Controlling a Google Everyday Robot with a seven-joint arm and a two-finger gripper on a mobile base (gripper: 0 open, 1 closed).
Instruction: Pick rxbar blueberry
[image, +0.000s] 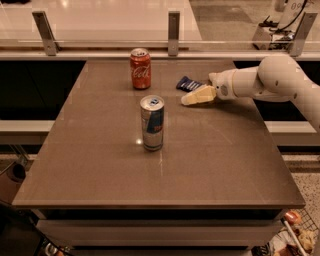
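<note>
Grey-brown worktop (210, 160) fills most of the view, w/ a low glass rail on metal posts (173, 31) along its far edge and a pale shiny counter (110, 15) behind the rail. On the worktop stand two cans, both upright: a red cola can (140, 68) near the far edge, and a blue-silver can (152, 123) closer to the camera, approx. in the middle of the surface and well apart from the red one. The rxbar blueberry (189, 84) lies flat on the far part of the worktop, to the right of the red can, w/ its dark blue wrapper and some pale lettering that is too small to read. A white robot arm (280, 80) comes in from the right side of the view and reaches over the worktop edge. Its claw (197, 96), cream-coloured, is low over the surface and points to the left, slightly downward. The claw sits just beside the rxbar blueberry, on the side nearer to the camera, and the bar's right end is partly hidden by the claw. Whether the claw touches the bar I cannot tell, and how far the claw is open I also cannot tell. The bar rests on the worktop, not lifted. Both cans are apart from the claw, the blue-silver one being the nearer of the two.
</note>
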